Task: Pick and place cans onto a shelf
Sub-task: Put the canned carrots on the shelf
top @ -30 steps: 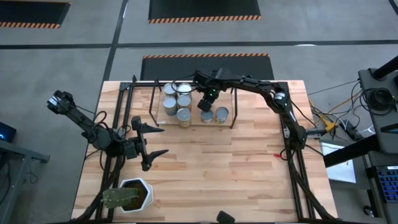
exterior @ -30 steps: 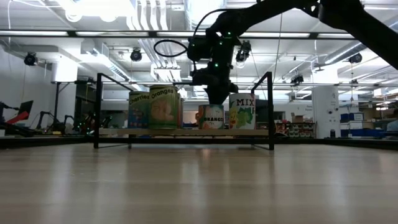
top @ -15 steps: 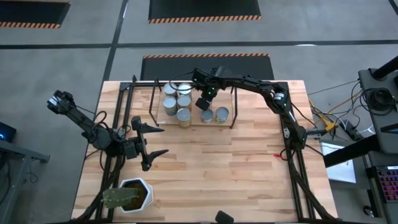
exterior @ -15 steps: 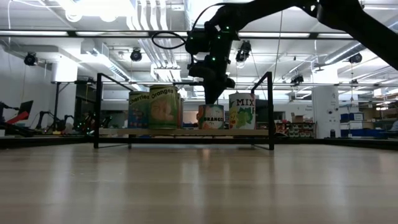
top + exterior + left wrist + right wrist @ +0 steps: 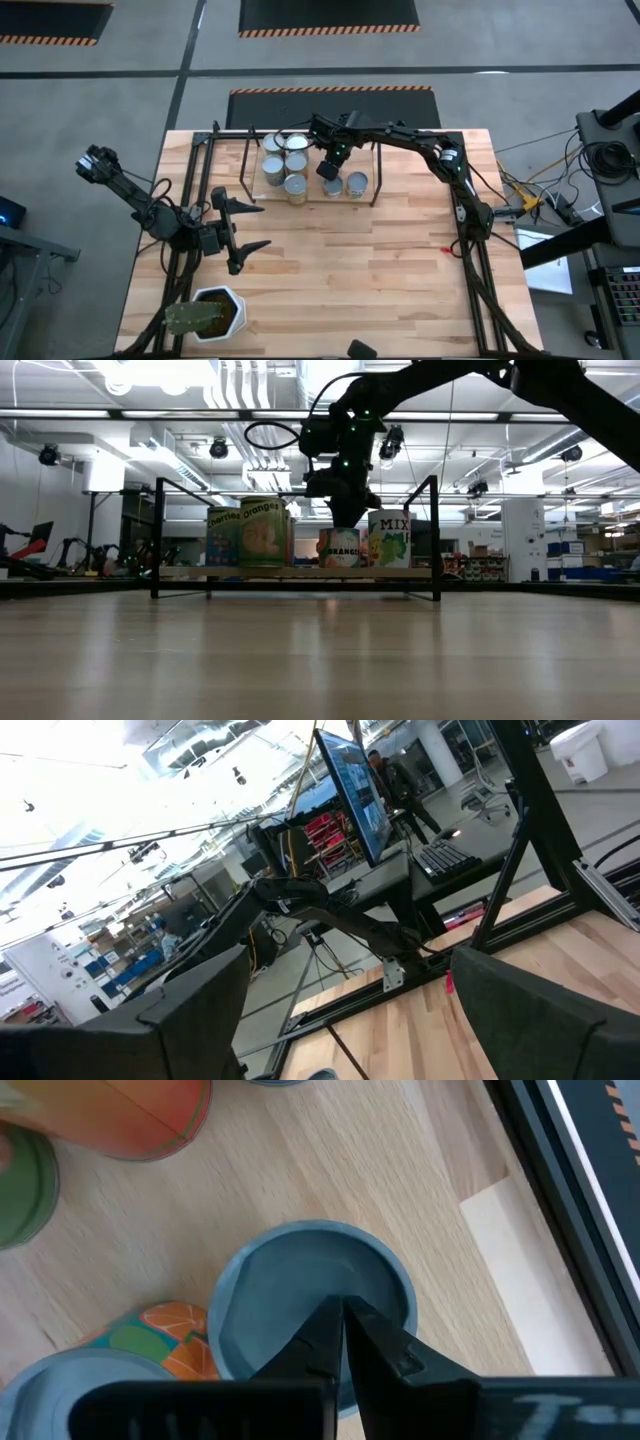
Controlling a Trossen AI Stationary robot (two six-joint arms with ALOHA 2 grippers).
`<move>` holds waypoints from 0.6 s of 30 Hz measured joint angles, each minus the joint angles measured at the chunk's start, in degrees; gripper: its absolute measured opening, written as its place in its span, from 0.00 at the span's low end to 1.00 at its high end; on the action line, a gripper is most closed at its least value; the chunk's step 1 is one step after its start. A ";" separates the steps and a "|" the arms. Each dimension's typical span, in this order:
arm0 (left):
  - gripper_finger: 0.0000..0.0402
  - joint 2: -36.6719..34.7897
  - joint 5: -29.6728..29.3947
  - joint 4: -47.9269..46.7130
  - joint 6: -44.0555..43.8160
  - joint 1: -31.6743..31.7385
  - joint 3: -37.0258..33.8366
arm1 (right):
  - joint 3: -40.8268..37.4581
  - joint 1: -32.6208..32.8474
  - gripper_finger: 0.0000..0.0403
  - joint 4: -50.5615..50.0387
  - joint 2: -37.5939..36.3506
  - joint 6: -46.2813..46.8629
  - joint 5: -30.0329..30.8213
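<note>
Currently the right gripper hangs over the shelf with its fingers pressed together, gripping nothing; directly beneath their tips stands a can with a grey round top. More cans are grouped on the shelf to one side of this gripper, and one stands just beside it on the other. Well apart from the shelf, the left gripper waits over the table with its fingers spread, empty.

High view: overhead, straight down on table. Low view: table-height, level, facing shelf, shared with high. Right wrist: close above cans, past its gripper.
</note>
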 joint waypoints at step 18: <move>0.81 0.00 0.01 0.00 0.00 0.00 0.00 | 3.02 0.09 0.02 -0.92 0.00 0.00 0.02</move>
